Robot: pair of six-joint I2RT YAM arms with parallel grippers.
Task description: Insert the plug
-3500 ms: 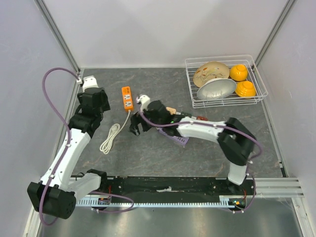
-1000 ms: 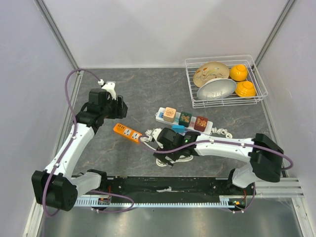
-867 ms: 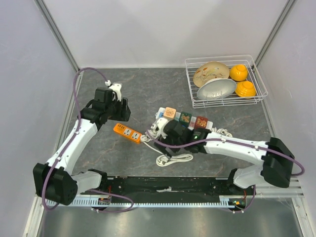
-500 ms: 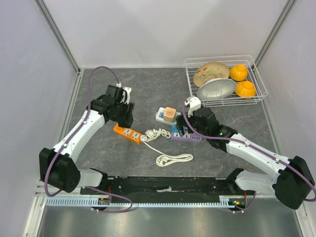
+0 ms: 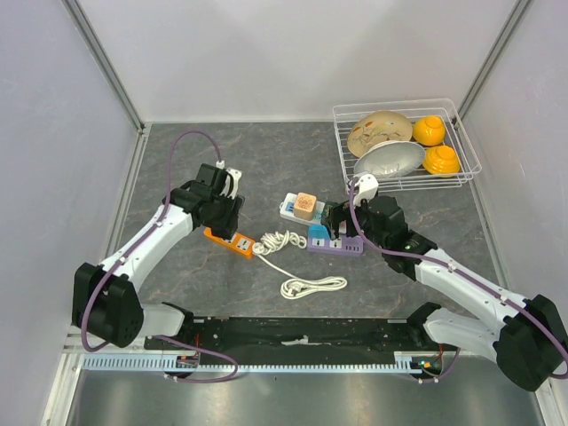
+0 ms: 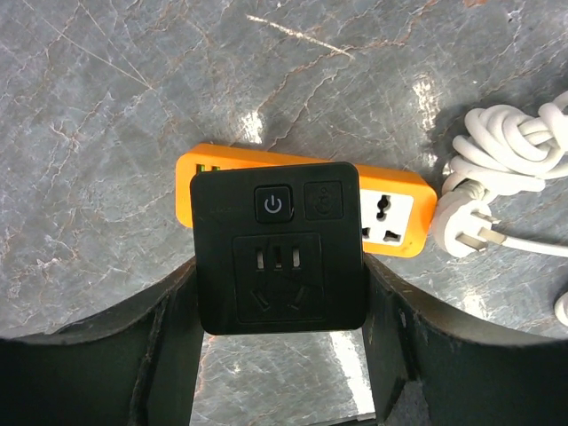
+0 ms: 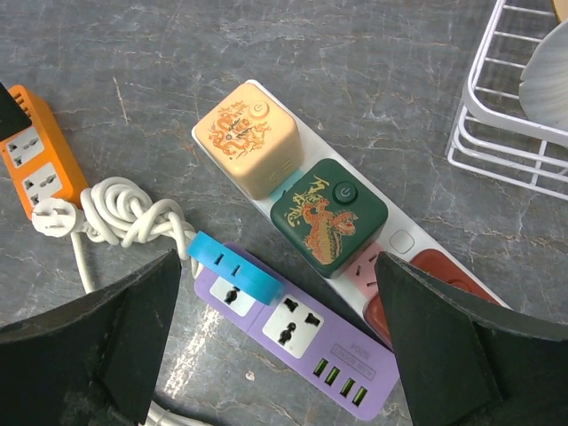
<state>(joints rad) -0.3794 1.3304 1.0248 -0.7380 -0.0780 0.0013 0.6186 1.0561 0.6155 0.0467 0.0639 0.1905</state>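
Directly over crosswise orange power strip (image 6: pixel 392 211), black plug (image 6: pixel 277 244) in left hand (image 6: pixel 280 302), socket face up, right hand (image 7: pixel 277 271) wide.

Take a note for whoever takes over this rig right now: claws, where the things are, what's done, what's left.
Left claw: shut on the black plug, held over one end of the orange strip.
Right claw: open and empty, hovering above the white strip and purple strip.
Done: plug gripped and lined up over the orange strip.
Left: it is not seated yet. Press it in, then release.
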